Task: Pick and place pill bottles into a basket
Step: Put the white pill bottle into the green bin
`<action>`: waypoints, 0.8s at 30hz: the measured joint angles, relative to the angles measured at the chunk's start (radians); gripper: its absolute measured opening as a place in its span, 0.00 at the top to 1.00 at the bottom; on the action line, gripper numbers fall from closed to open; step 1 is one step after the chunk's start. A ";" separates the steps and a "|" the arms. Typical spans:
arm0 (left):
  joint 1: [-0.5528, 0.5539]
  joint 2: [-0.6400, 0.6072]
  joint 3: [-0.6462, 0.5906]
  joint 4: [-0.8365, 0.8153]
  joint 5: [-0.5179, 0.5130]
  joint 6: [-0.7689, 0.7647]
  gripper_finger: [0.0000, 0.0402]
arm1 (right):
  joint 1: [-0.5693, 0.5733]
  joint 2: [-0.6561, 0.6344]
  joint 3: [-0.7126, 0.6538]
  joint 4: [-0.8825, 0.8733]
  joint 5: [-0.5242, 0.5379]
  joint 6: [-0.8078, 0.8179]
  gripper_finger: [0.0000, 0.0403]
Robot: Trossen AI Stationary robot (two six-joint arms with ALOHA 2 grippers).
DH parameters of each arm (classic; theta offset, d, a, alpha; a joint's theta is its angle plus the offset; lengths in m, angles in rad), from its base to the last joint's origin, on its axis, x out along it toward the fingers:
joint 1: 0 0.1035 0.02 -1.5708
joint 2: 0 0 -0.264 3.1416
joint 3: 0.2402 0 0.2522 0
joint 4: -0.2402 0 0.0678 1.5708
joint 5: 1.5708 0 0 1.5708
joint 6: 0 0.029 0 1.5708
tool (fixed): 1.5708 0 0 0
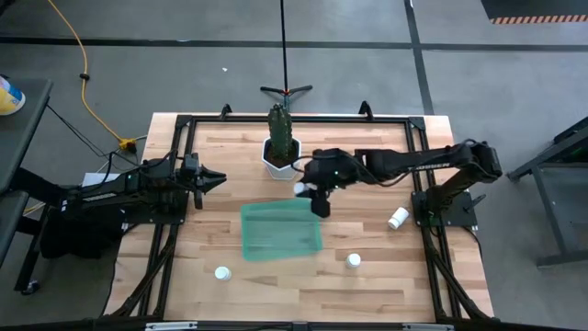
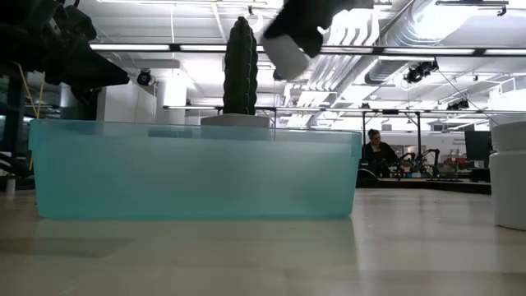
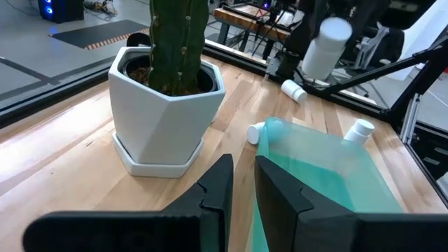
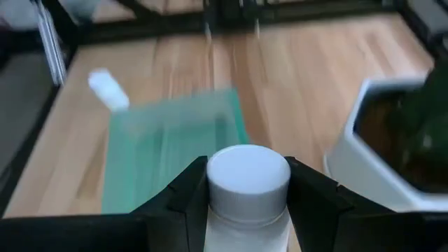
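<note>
Right gripper (image 4: 248, 199) clamped on small white capped plastic pill bottle (image 4: 248, 183), frame centre, over far corner of teal translucent basket (image 1: 280, 231); early release risks rim bounce-out.

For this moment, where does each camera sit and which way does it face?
High: overhead, straight down; both arms, basket.
Low: tabletop height, level across basket wall; right pincer above.
Left wrist: past part-open left pincer toward cactus pot.
Right wrist: past right pincer gripping pill bottle.
All share the basket.
</note>
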 joint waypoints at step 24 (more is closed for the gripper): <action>0.000 0.000 0.000 0.000 0.001 0.000 0.76 | 0.025 0.307 -0.001 0.655 -0.122 0.095 0.64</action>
